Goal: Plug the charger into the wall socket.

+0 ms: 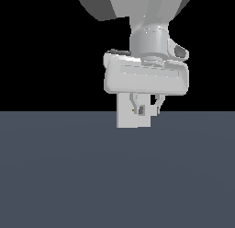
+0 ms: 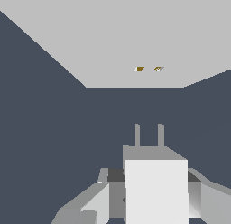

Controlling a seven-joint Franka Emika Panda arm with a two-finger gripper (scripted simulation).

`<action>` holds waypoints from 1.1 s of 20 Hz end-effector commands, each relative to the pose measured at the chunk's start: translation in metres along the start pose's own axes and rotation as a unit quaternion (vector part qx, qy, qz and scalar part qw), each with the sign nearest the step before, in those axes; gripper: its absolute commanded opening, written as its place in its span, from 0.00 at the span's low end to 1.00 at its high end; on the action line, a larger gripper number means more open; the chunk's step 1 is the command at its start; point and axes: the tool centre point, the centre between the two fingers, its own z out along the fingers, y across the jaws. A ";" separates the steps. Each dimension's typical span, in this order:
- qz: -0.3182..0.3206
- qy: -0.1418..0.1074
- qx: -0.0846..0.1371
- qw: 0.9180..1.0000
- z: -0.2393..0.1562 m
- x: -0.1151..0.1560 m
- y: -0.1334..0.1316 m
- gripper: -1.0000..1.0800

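Observation:
The wall socket (image 1: pixel 126 119) is a flat light-grey square plate standing upright on the floor, partly hidden behind my hand. In the wrist view the wall socket (image 2: pixel 113 42) fills the far side, and two tiny orange dots (image 2: pixel 149 68) mark its centre. My gripper (image 1: pixel 147 107) hangs in front of the plate, shut on the charger (image 1: pixel 141 110), a small white-grey block. The charger (image 2: pixel 155 187) has two thin prongs (image 2: pixel 137 135) pointing toward the plate. A strip of floor shows between the prong tips and the plate. The gripper (image 2: pixel 155 196) fingers (image 2: pixel 90 205) clamp the block's sides.
A flat dark blue-grey floor (image 1: pixel 114 176) spreads under the plate and the arm. Behind it the background is plain black. The arm's large grey links (image 1: pixel 137 11) come down from above.

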 end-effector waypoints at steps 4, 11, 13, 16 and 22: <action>0.000 0.000 0.000 1.000 0.000 0.007 0.000 0.00; 0.000 0.000 0.000 1.000 0.001 0.032 0.000 0.00; 0.000 0.000 0.000 1.000 0.002 0.038 0.000 0.00; 0.000 0.000 0.000 1.000 0.002 0.046 0.000 0.00; 0.000 0.000 0.000 1.000 0.002 0.050 0.000 0.00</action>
